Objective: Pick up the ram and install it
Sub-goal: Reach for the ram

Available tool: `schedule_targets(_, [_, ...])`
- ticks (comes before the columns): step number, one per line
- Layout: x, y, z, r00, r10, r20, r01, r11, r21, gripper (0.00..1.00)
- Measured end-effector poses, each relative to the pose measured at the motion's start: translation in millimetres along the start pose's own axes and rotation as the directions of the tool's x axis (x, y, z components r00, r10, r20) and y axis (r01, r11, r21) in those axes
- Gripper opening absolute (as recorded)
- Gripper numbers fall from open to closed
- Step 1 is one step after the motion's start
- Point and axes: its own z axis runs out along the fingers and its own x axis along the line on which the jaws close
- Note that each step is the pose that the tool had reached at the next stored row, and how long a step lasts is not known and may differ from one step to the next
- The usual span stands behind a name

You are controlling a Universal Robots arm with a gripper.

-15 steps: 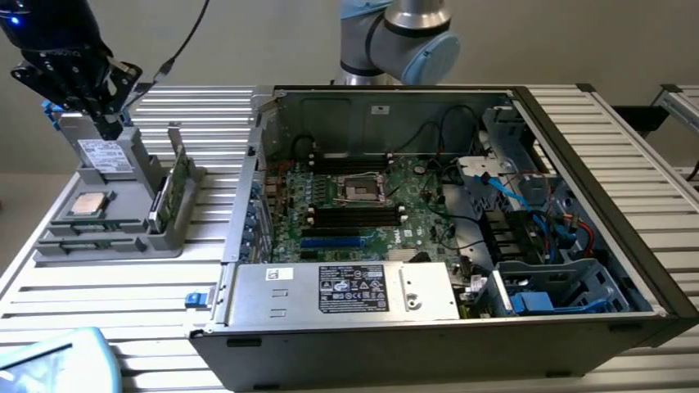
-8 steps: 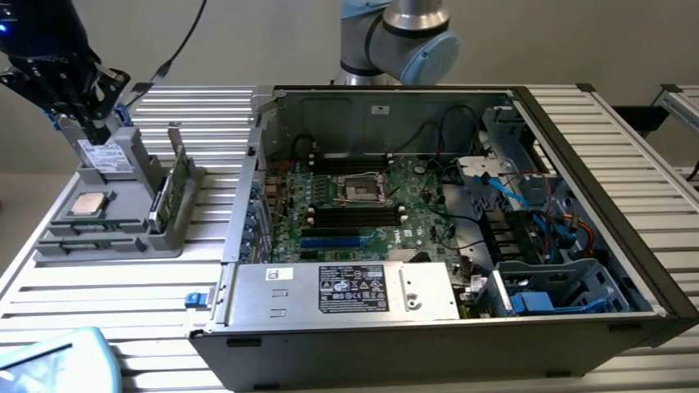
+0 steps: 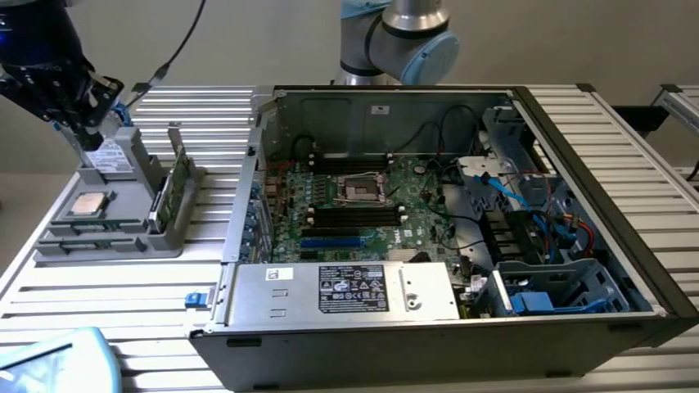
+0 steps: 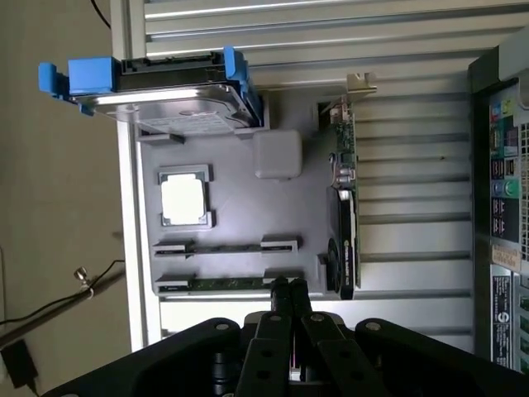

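locate ram in the outer slot of the grey holder, beside a second slot and near the processor (silver, square). find gripper above the holder, fingertips pressed together, gripping nothing. note open computer case on the exterior view's right.

Plain beige wall, slatted aluminium table

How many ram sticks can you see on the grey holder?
2: a ram lies in the slot of the holder nearest the fingers. The neighbouring slot holds another, edge-on.
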Motion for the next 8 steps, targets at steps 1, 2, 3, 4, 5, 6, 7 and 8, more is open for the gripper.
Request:
schedule_targets(1, [0.7, -0.4, 0.6, 1.0000, -0.001, -0.0013, 0.001, 1.0000, 0.0004, 0.10])
schedule_targets(2, [1.5, -0.8, 1.2, 1.0000, -0.002, -0.0024, 0.002, 1.0000, 0.0009, 0.10])
schedule_targets(3, [2.2, -1.2, 1.7, 1.0000, -0.003, -0.0032, 0.003, 1.0000, 0.0012, 0.10])
schedule_targets(4, [3.0, -1.7, 2.2, 1.0000, -0.004, -0.0040, 0.004, 1.0000, 0.0016, 0.10])
schedule_targets(5, [3.8, -2.1, 2.8, 1.0000, -0.006, -0.0048, 0.006, 1.0000, 0.0020, 0.10])
schedule_targets(6, [4.6, -2.5, 3.3, 1.0000, -0.007, -0.0057, 0.007, 1.0000, 0.0024, 0.10])
schedule_targets(7, [5.3, -3.0, 3.8, 0.9999, -0.008, -0.0064, 0.008, 1.0000, 0.0028, 0.10])
schedule_targets(8, [6.1, -3.4, 4.4, 0.9999, -0.009, -0.0072, 0.009, 1.0000, 0.0031, 0.10])
